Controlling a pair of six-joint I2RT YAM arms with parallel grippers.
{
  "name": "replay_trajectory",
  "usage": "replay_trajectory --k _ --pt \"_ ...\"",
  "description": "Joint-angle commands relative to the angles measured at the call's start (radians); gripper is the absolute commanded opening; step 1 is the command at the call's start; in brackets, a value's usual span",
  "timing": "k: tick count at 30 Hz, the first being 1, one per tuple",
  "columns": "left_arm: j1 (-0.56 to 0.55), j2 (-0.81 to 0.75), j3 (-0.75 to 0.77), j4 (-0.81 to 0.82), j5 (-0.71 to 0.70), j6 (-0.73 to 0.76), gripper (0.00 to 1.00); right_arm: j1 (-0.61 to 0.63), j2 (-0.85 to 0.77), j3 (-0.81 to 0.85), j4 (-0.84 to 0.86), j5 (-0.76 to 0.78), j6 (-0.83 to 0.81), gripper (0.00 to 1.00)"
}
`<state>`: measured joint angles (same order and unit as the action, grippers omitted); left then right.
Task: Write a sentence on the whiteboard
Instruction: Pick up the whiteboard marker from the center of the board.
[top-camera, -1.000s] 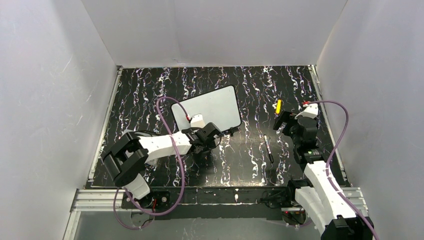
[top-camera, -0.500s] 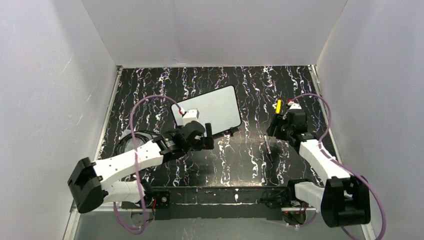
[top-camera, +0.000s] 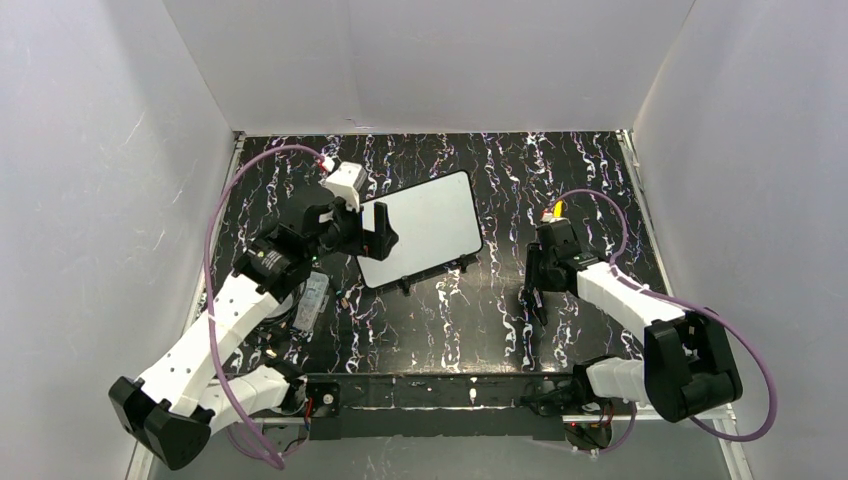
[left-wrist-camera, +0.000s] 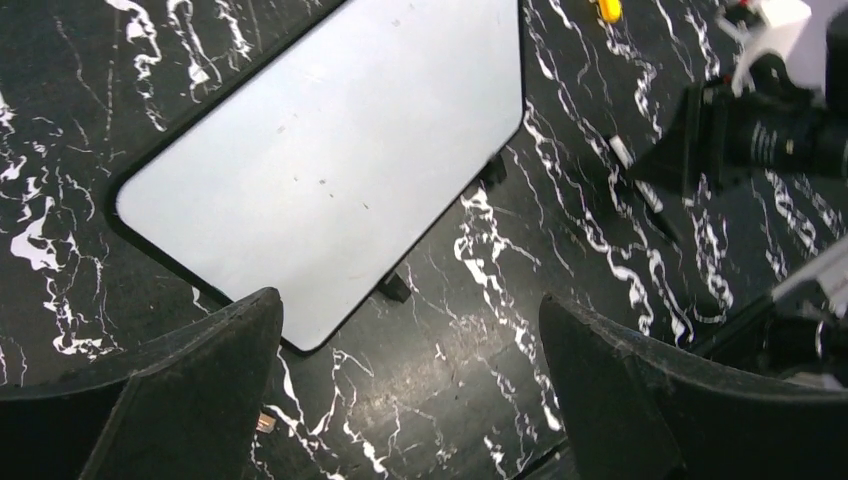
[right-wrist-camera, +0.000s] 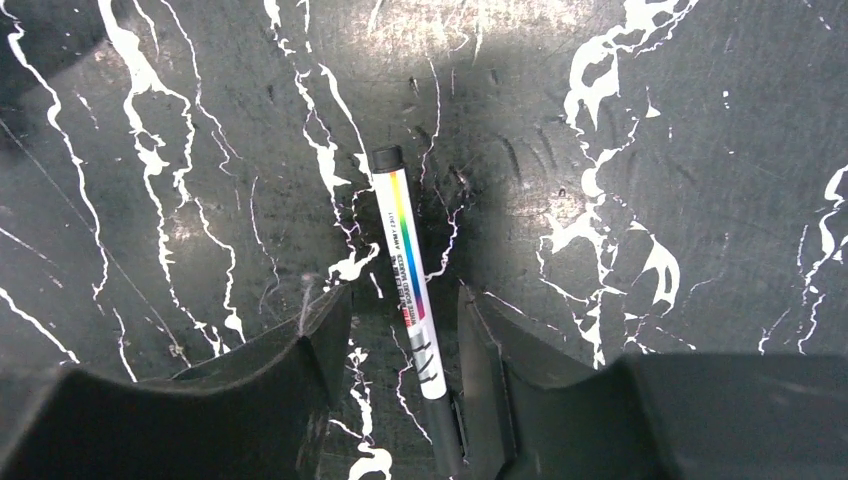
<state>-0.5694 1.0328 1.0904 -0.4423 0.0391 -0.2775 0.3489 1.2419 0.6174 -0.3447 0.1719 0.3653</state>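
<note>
The whiteboard (top-camera: 420, 228) lies blank on the black marbled table, resting on small black clip feet; it also fills the upper left of the left wrist view (left-wrist-camera: 320, 160). My left gripper (top-camera: 368, 232) hovers above the board's left edge, open wide with nothing between its fingers (left-wrist-camera: 190, 400). A thin pen (right-wrist-camera: 405, 285) with a white, rainbow-striped barrel and black cap lies flat on the table. My right gripper (right-wrist-camera: 400, 330) is lowered over it, open, its jaws straddling the barrel. The right finger (right-wrist-camera: 490, 350) is close against the pen, and a gap shows on the left. From above only the pen's near end (top-camera: 541, 314) shows.
A small yellow object (top-camera: 556, 210) lies behind the right gripper. A pale flat object (top-camera: 313, 298) lies beside the left arm, near a coil of black cable. White walls enclose the table on three sides.
The left arm swung up and left from the board's front edge and its jaws opened wide. The right arm came down over the pen and its jaws narrowed around it.
</note>
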Motion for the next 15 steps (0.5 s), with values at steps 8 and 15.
replay_trajectory --k 8,15 --pt "-0.002 -0.107 -0.148 0.083 0.117 0.129 0.98 0.024 0.079 0.075 -0.063 0.044 -0.016 0.43" --pt "-0.001 -0.119 -0.155 0.089 0.156 0.118 0.98 0.03 0.116 0.077 -0.054 0.035 -0.019 0.27"
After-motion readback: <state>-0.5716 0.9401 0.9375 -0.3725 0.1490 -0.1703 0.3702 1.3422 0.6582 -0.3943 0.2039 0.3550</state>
